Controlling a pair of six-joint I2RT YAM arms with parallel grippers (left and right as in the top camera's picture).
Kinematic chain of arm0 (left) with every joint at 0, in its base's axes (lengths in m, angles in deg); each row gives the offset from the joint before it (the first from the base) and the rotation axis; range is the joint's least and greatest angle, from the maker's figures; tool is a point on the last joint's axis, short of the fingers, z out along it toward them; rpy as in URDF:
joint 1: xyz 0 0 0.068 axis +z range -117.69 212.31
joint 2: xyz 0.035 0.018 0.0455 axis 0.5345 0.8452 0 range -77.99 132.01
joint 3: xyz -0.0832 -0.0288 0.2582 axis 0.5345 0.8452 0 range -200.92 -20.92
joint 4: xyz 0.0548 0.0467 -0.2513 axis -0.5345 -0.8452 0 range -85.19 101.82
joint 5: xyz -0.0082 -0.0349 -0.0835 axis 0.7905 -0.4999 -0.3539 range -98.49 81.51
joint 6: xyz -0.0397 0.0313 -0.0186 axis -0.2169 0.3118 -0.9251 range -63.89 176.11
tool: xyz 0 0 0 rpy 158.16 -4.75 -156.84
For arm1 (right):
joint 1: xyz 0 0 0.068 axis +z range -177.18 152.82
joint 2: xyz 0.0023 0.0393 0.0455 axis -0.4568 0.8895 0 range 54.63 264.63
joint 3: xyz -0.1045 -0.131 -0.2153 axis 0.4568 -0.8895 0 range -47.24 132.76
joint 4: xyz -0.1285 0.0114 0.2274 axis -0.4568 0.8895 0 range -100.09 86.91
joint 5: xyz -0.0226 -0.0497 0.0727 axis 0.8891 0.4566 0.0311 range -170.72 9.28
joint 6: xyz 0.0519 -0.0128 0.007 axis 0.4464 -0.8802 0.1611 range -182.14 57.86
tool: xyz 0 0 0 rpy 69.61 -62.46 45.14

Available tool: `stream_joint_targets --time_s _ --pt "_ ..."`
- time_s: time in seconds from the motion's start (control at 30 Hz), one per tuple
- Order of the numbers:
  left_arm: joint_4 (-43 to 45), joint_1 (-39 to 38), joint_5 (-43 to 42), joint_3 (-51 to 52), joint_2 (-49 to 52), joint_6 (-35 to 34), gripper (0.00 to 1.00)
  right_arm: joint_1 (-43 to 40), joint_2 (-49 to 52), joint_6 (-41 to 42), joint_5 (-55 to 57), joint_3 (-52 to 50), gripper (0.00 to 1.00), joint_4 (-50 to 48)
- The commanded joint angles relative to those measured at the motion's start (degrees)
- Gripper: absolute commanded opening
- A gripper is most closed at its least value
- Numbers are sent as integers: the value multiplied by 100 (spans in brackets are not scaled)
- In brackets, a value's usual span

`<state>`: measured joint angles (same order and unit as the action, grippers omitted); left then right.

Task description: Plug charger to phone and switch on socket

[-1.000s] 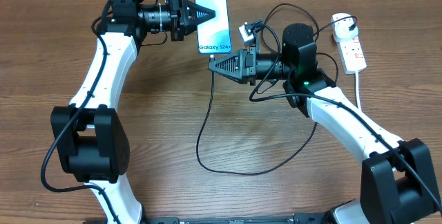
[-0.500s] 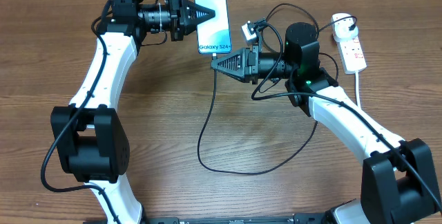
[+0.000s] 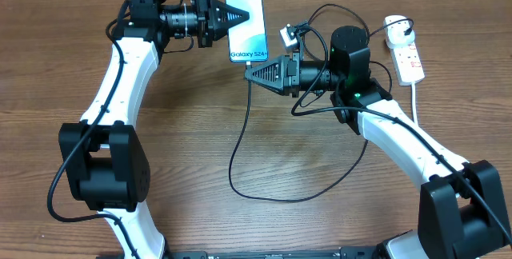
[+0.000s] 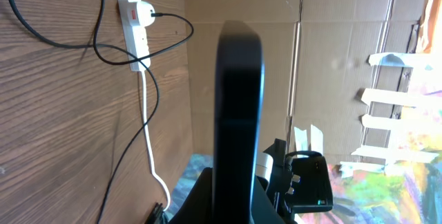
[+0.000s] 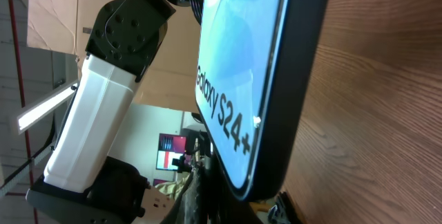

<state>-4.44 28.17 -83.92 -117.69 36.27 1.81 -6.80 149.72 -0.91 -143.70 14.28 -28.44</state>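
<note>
Over the table's [image 3: 184,139] far side, the left gripper [image 3: 226,19] clamps the phone [image 3: 248,27] by its edge; just below its bottom end, the right gripper [image 3: 246,73] is pinched shut on the charger [image 3: 239,143] near its plug.

Overhead, the plug tip of the charger [image 3: 238,143] shows just above the nose of the right gripper [image 3: 248,74], at the phone's bottom end. The switches on the socket [image 3: 408,57] are too tiny to read as on or off, and its white cord [image 3: 414,99] slips behind the right arm [image 3: 400,135]. The left wrist view only gets the phone [image 4: 239,113] edge-on, with its lower end chopped by the frame. The right wrist view crops the phone at the top — the stuff low down beside it is just a dark blur.
</note>
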Motion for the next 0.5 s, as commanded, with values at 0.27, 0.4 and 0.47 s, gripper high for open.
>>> stream_joint_targets --time_s 0.27,0.4,0.47 --pt "28 -33 -540 -44 -15 -120 4 -63 -120 -31 212 107 4 -48" --pt "28 -33 -562 -44 -15 -122 4 -63 -120 -31 216 107 4 -48" --pt "28 -33 -562 -44 -15 -122 4 -66 -120 -31 221 107 4 -48"
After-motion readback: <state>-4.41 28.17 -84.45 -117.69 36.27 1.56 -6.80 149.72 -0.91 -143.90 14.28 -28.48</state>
